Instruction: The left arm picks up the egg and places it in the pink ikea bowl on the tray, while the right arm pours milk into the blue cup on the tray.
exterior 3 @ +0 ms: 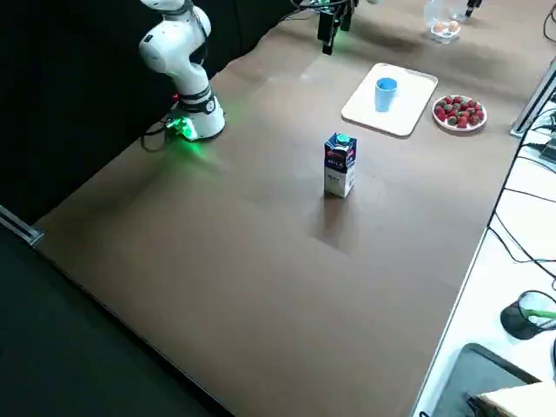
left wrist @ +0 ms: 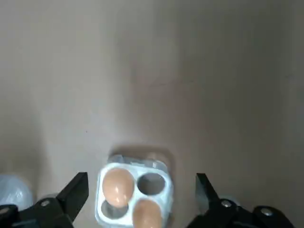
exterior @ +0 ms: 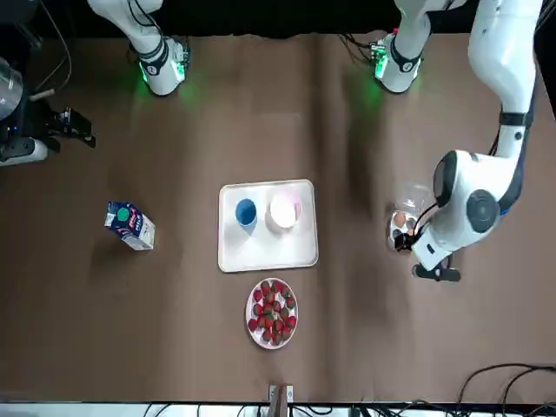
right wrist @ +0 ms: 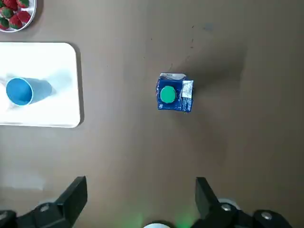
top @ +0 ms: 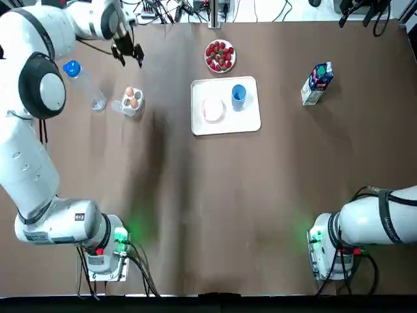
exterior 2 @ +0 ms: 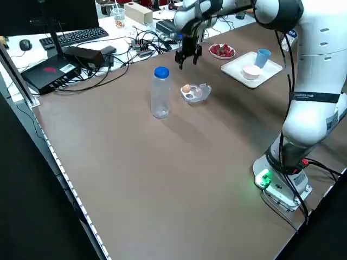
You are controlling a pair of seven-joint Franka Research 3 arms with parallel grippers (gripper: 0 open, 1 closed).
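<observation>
While hovering left gripper (top: pixel 130 60), fingers spread, noted egg (top: pixel 129 92) just base-ward and below; right gripper (right wrist: pixel 141 183), likewise spread, far off.

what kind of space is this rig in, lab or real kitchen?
Most likely a robotics lab bench, not a kitchen. The left arm and right arm are mounted on a brown table, a keyboard and cables sit beside it, and the tray, milk carton and egg holder look like staged props.

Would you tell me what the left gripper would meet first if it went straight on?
Probably the egg holder, framed by the open left gripper in its wrist view, though depth is unclear.
</observation>
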